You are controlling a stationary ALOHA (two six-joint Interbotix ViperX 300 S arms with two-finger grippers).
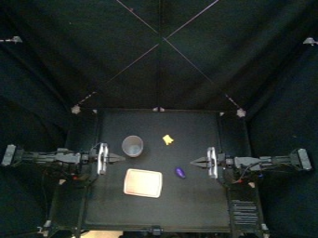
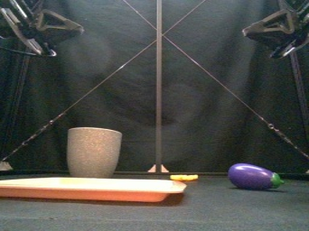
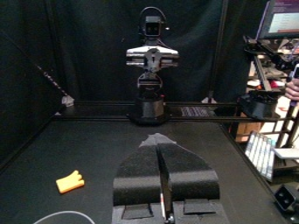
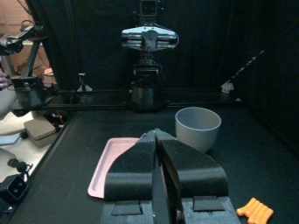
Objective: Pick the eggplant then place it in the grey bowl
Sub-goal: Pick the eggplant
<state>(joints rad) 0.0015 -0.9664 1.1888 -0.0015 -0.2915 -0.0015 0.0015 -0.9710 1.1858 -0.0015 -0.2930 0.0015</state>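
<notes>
Top view puts the eggplant toward the worktop's right edge, near the tray; with left fingers and right fingers both pressed together, an off-centre pinch could likely roll its rounded body away, short of the grey bowl.

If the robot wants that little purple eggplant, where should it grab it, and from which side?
Probably around the plump purple middle of the eggplant, from above, jaws across its narrow width: it lies on its side on the table, narrowing toward its green cap. The right gripper is nearer.
</notes>
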